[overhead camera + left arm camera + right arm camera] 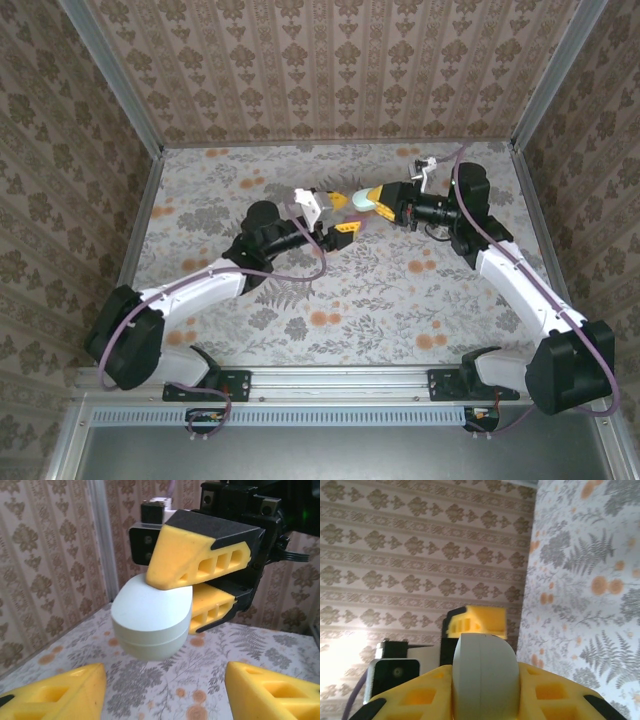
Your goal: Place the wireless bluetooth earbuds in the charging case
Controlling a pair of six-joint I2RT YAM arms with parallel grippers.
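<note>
In the overhead view, the two arms meet above the middle of the bench. The right claw is clamped on the charging case and holds it in the air. The left claw faces it with its fingers spread, close to the case but not touching it. This looks like a hand-over, or one arm bracing the case while the other works the lid.

The left wrist view shows the case as a smooth, rounded pebble that appears whitish here. A thin seam runs round it and the lid is shut. The right claw's yellow wedge fingers, ribbed with cut-outs, pinch it from above and below. The left claw's own fingers sit wide apart at the bottom edge.

In the right wrist view, the case stands on edge between that claw's fingers, seam upright. The bench's flowered covering and the patterned walls look matte.
</note>
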